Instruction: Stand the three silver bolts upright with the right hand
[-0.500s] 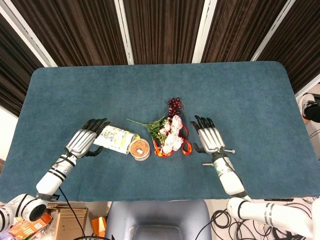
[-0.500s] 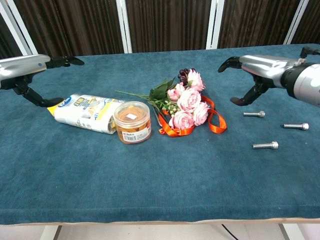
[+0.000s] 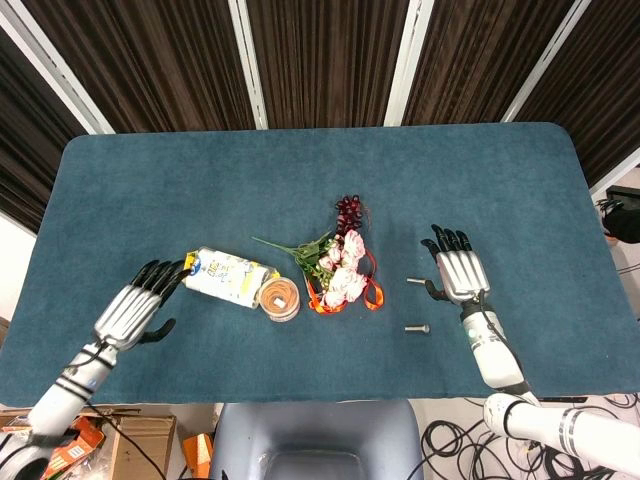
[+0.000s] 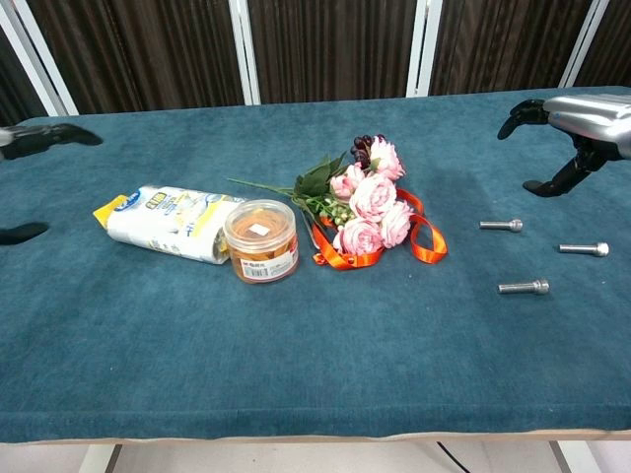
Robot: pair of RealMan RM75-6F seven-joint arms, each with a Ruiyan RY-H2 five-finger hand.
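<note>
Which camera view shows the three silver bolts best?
The chest view: all three bolts lie in plain sight at and. The head view shows only two, small, at and; the right hand seems to cover the third.

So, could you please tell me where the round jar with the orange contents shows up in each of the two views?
Head view: the jar sits left of centre, between the snack bag and the bouquet.
Chest view: the jar stands left of centre, in front of the bag's right end.
Shared landmark: the bouquet's orange ribbon.
</note>
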